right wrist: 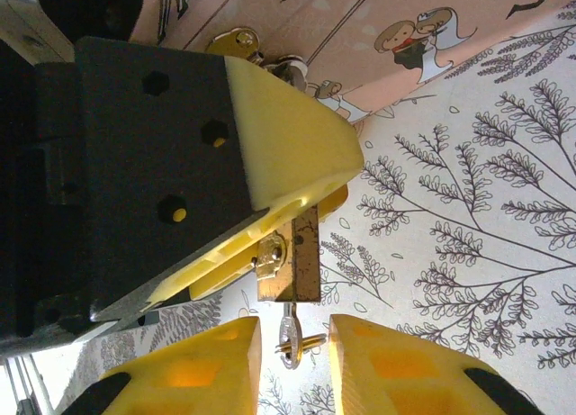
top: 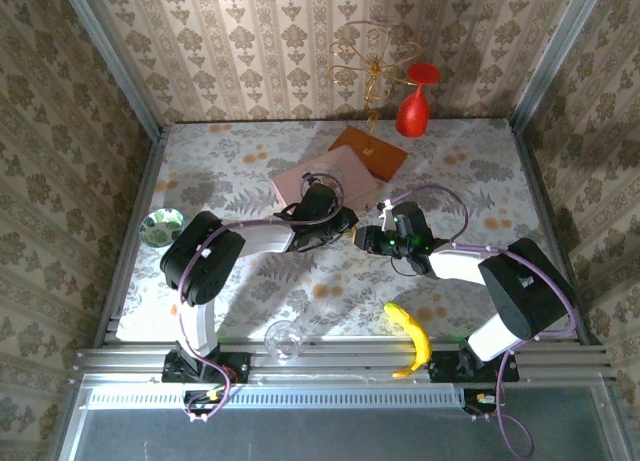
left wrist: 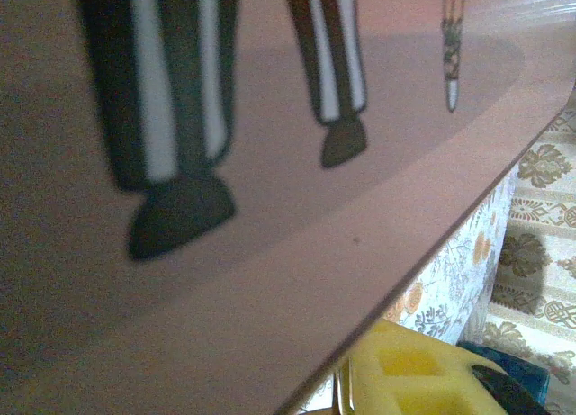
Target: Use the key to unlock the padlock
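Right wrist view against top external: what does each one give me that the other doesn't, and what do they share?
Right wrist: the brass padlock, a key at its lower end, and the cartoon couple printed on the pink box. Top external: the banana, red goblet, gold wire stand and glass bowl. Shared: the pink box, the floral tablecloth, and the left end effector facing the right end effector beside the box.
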